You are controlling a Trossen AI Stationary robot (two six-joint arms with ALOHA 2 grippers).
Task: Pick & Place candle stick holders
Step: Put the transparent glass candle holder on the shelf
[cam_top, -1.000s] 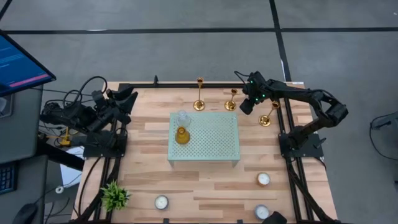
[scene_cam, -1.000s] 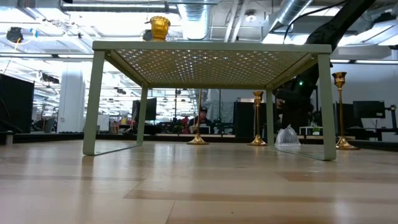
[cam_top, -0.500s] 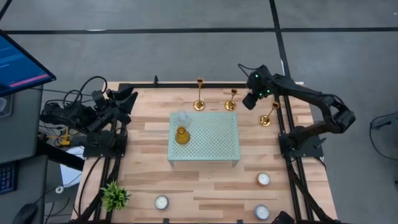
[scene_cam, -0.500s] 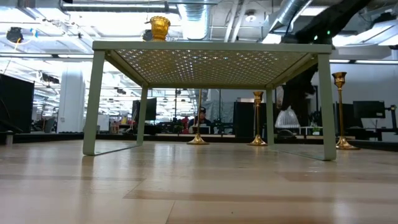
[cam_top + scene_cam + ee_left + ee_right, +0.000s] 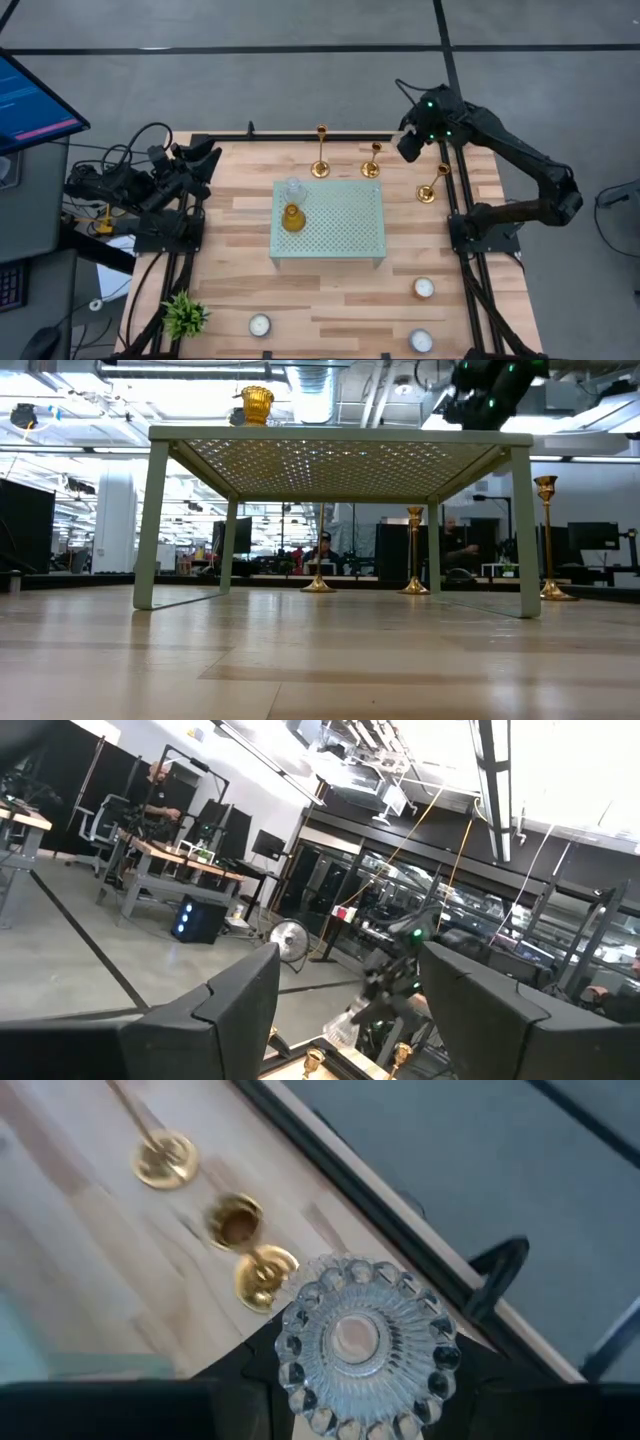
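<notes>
**Right arm lifts a clear glass cup away; the candlesticks stay put**

The right gripper [image 5: 408, 146] has risen from low above the tabletop beside the short candlestick to well above the far right corner, and now shows high over the green perforated stand [image 5: 330, 222] in the low view. Its jaws are clamped on a clear ribbed glass cup [image 5: 365, 1345], carried up with it. All three gold candle stick holders [image 5: 321, 150] remain upright on the wooden tabletop [image 5: 240, 270] along the far edge, untouched. So no holder has been picked yet. The left gripper [image 5: 340, 1010] waits at the left edge, jaws apart and empty.
</notes>
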